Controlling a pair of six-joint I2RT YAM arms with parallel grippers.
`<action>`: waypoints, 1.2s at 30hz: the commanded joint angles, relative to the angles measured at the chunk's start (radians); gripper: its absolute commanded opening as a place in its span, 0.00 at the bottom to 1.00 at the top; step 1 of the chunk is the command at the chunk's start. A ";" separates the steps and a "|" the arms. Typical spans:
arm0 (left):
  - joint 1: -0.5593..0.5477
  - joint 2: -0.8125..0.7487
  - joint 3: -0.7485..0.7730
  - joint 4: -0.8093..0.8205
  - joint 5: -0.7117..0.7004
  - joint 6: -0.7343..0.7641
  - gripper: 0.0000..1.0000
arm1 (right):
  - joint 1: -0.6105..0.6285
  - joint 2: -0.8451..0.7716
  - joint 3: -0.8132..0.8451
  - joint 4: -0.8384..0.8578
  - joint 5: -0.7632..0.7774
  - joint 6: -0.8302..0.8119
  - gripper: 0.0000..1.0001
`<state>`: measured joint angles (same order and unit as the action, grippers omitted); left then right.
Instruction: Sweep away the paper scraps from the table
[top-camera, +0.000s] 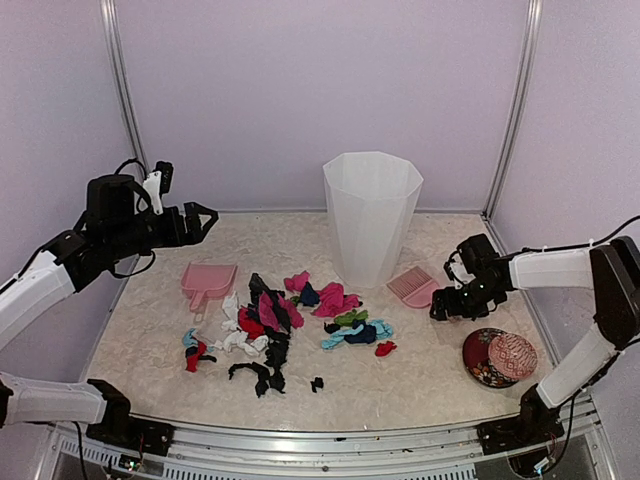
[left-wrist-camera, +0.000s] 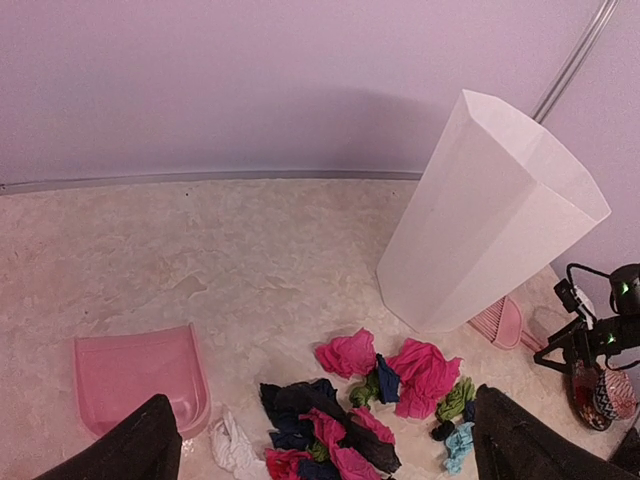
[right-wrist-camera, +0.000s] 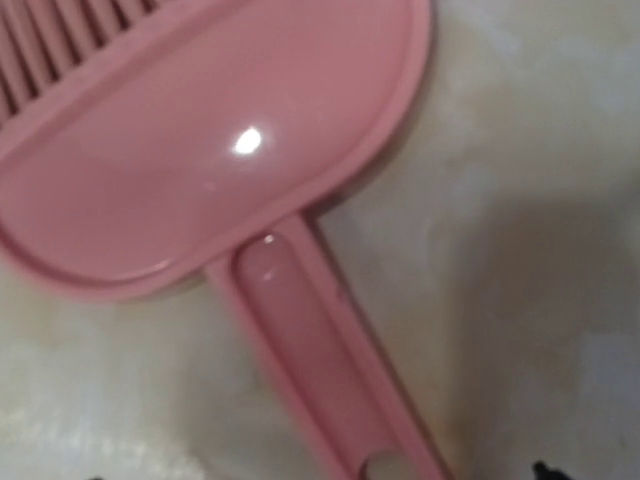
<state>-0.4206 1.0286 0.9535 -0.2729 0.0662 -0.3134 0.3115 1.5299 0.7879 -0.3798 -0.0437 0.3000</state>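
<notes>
The paper scraps (top-camera: 280, 325) lie in a loose pile of magenta, black, white, teal, green and red bits at the middle of the table (top-camera: 140, 350). They also show in the left wrist view (left-wrist-camera: 370, 400). My left gripper (top-camera: 203, 221) is open and empty, raised above the table's left side, its fingers (left-wrist-camera: 140, 445) framing the pile from above. My right gripper (top-camera: 441, 306) is low and open over the handle (right-wrist-camera: 310, 350) of a pink brush (top-camera: 412, 287), not closed on it. Only its fingertips' edges show in the right wrist view.
A pink dustpan (top-camera: 207, 283) lies left of the pile. A tall white bin (top-camera: 372, 215) stands behind the scraps, beside the brush. A round red patterned dish (top-camera: 482, 362) with a pink patterned object (top-camera: 513, 355) on it sits at the front right. Lilac walls ring the table.
</notes>
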 joint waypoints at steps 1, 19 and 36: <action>0.013 -0.023 -0.012 0.009 0.001 -0.009 0.99 | -0.008 0.045 0.009 0.048 0.004 -0.012 0.87; 0.069 -0.015 -0.016 0.026 0.086 -0.039 0.99 | 0.155 0.121 0.030 -0.006 0.046 0.045 0.73; 0.069 -0.015 -0.018 0.025 0.084 -0.047 0.99 | 0.184 0.091 -0.019 -0.017 0.140 0.074 0.29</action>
<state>-0.3595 1.0225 0.9466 -0.2699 0.1429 -0.3553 0.4824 1.6180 0.8104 -0.3405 0.1093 0.3561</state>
